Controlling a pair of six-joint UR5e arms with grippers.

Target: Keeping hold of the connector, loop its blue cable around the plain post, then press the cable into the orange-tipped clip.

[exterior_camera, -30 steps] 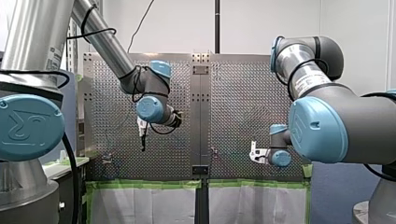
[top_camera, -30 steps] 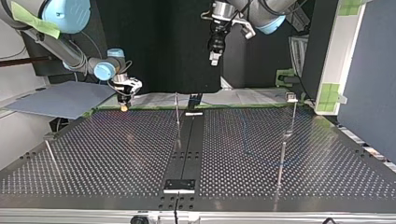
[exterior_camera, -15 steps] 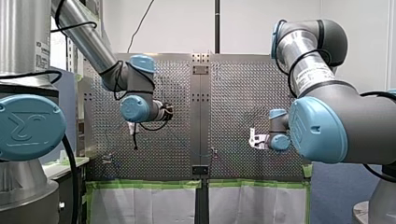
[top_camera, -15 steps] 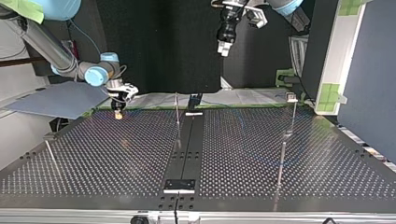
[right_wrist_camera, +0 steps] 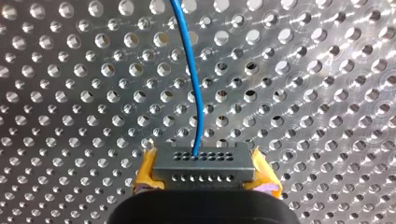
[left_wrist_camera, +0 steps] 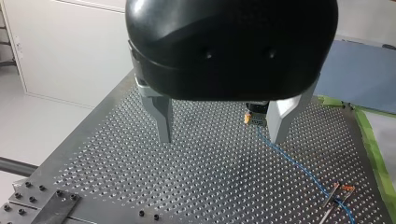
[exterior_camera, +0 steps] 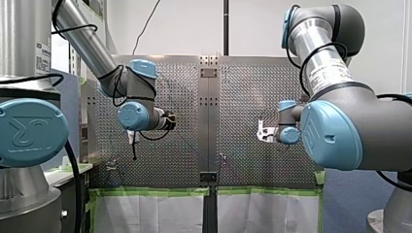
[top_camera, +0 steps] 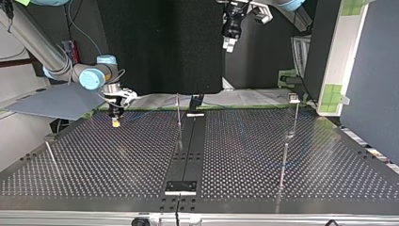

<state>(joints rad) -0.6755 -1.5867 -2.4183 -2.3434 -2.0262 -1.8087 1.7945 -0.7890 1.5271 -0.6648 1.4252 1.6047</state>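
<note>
my right end effector (right_wrist_camera: 204, 175) is clamped on the connector (right_wrist_camera: 204, 161), a yellow pad at either side. the blue cable (right_wrist_camera: 189, 70) leaves the connector straight ahead and runs over the worktop (right_wrist_camera: 70, 93) to the orange-tipped clip (left_wrist_camera: 346, 188), well apart from the connector. my left end effector (left_wrist_camera: 221, 137) hangs spread and empty, farther from the connector, so the looping looks like the right arm's job.

My left end effector (left_wrist_camera: 221, 139) hangs high, fingers spread; my right end effector (top_camera: 115, 120) sits low, clamped.
</note>
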